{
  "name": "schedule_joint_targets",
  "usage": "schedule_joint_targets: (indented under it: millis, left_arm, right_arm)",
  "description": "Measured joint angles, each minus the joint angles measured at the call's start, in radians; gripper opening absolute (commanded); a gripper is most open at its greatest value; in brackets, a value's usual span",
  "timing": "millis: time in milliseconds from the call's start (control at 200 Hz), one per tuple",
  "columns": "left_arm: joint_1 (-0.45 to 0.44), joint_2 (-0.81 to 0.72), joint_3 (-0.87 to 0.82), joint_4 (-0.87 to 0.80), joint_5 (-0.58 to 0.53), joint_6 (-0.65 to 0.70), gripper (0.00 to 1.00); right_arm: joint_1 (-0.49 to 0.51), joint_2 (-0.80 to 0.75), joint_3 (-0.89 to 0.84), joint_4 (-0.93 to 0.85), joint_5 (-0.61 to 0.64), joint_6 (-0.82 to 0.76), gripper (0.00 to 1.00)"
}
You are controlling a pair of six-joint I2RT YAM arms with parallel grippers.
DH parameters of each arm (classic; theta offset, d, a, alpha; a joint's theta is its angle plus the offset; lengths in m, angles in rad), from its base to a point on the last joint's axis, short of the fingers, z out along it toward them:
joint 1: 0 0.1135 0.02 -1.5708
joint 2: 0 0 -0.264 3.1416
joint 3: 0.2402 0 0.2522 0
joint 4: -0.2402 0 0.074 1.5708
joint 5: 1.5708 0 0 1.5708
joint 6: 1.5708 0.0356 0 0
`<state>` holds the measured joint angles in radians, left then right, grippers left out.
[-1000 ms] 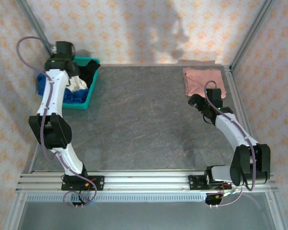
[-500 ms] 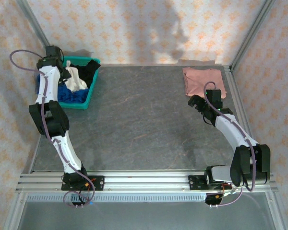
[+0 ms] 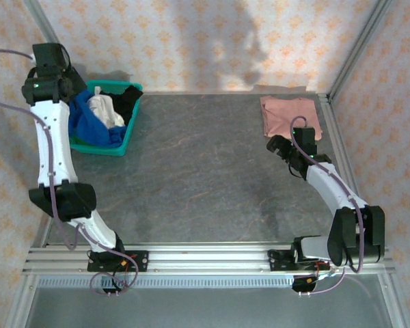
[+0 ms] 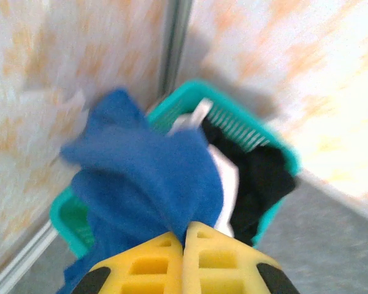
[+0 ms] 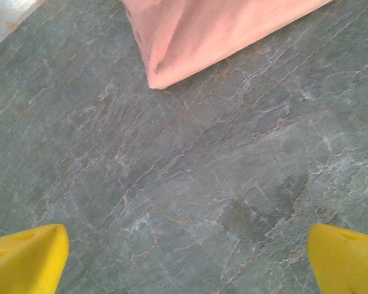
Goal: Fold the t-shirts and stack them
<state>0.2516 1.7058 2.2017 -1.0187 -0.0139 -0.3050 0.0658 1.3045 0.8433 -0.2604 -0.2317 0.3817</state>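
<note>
Top external view: I see the left gripper (image 3: 74,98) raised above the far left corner of the table (image 3: 191,171), with the blue t-shirt (image 3: 89,124) hanging from it, its lower part draped in the teal basket (image 3: 127,140). A white garment (image 3: 102,109) and a black garment (image 3: 128,99) lie in the same basket. The pink t-shirt (image 3: 287,113) lies folded flat at the far right corner of the table, well apart from the basket. The right gripper (image 3: 279,147) sits low just in front of the pink t-shirt, not touching it. Left wrist view: the picture is blurred, but I see the two yellow fingers (image 4: 150,263) pressed together, pinching a fold of the blue t-shirt (image 4: 147,165); the cloth trails from the tips into the teal basket (image 4: 248,131), beside the white and black garments. Right wrist view: the yellow fingers (image 5: 27,254) of the right gripper (image 5: 190,257) stand wide apart with nothing between them but bare table. A folded corner of the pink t-shirt (image 5: 214,30) lies ahead of the tips, clear of both.
</note>
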Motion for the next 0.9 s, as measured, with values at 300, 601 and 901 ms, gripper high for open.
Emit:
schedule_joint_targets:
  millis: [300, 601, 901]
  left_arm:
    - [-0.185, -0.163, 0.309, 0.127, 0.072, -0.012, 0.0]
    - [-0.414, -0.106, 0.41, 0.24, 0.236, -0.031, 0.0]
    - [-0.563, -0.05, 0.201, 0.277, 0.178, -0.024, 0.24]
  right_arm:
    - [0.0, -0.003, 0.0, 0.018, -0.094, 0.018, 0.99]
    - [0.002, -0.076, 0.0, 0.019, -0.167, 0.037, 0.99]
    - [0.037, -0.167, 0.0, 0.022, -0.206, 0.045, 0.99]
